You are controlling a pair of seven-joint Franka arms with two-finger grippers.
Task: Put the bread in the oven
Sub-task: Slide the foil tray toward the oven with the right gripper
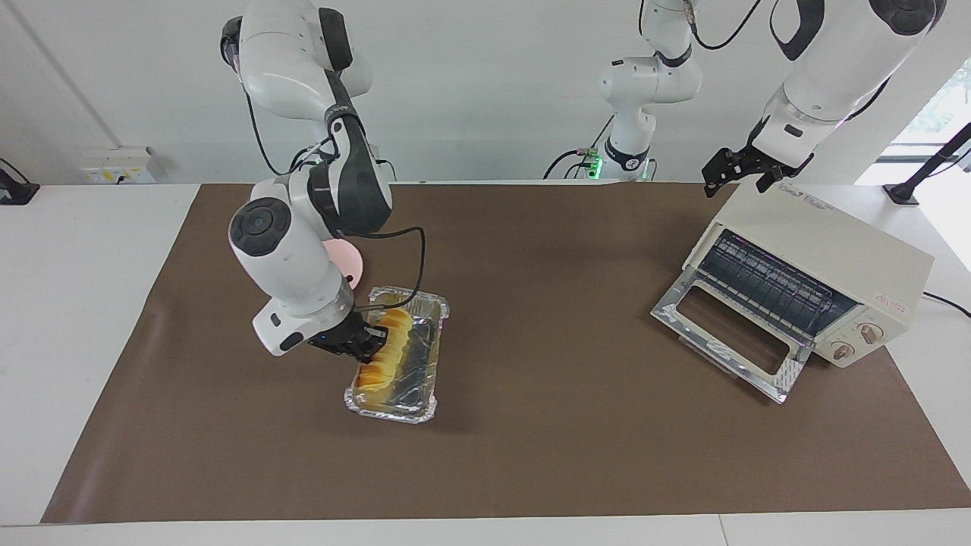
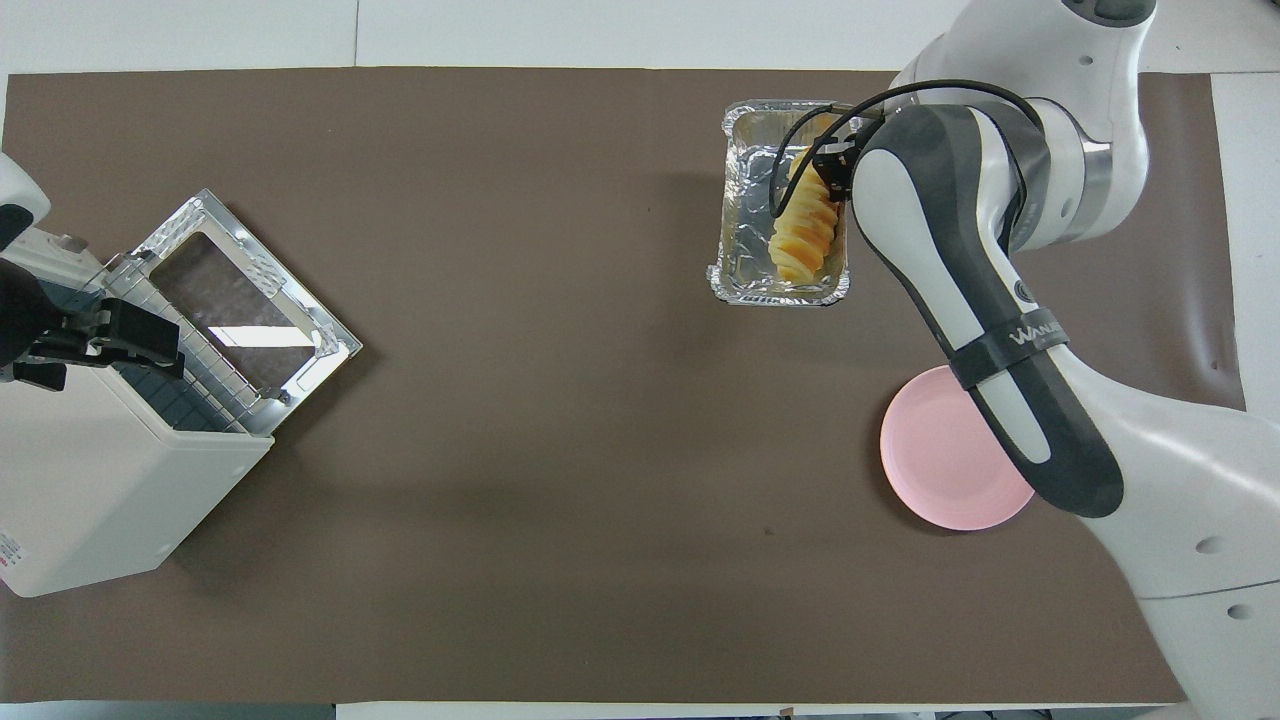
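The yellow-orange bread (image 1: 377, 370) lies in a crinkled silver foil tray (image 1: 394, 413) toward the right arm's end of the table; it also shows in the overhead view (image 2: 800, 240). My right gripper (image 1: 366, 343) is closed on the tray's rim beside the loaf, well above the table, and the arm hides it in the overhead view. The cream-white oven (image 1: 834, 243) stands at the left arm's end with its glass door (image 1: 728, 334) dropped open and the wire rack showing. My left gripper (image 1: 737, 182) hovers open and empty over the oven's top (image 2: 90, 490).
A round pink plate (image 2: 940, 470) lies nearer to the robots than the foil tray (image 2: 740, 200), partly under the right arm. A brown mat (image 1: 531, 425) covers the table between the tray and the oven door (image 2: 250, 290).
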